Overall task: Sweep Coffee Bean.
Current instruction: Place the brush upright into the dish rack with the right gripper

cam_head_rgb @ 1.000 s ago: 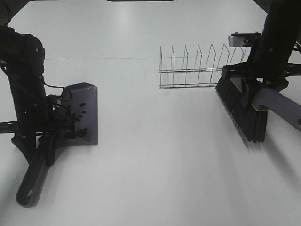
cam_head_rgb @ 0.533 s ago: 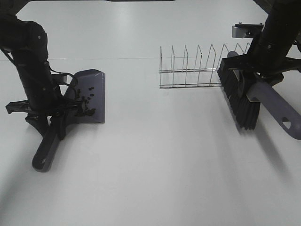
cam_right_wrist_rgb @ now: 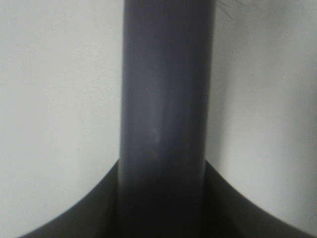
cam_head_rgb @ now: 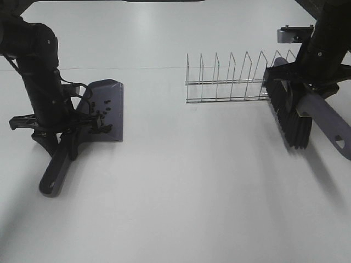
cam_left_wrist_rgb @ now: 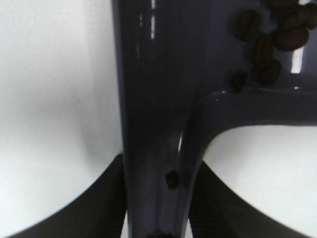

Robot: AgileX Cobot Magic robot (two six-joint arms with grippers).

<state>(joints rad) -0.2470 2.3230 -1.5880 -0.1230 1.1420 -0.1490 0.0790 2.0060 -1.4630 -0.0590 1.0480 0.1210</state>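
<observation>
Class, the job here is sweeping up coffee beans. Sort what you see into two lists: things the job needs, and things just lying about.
Needed:
coffee beans
dustpan, in left hand
brush, in right hand

Lying about:
wire rack

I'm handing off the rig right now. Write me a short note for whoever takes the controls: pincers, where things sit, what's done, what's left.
Left pincer: shut on the dustpan handle.
Right pincer: shut on the brush handle, bristles down beside the wire rack.
Coffee beans: lying in the dustpan near its back wall; none visible on the table.
Done: sweeping looks finished.
Left: probably only emptying or setting down the dustpan and the brush.
</observation>
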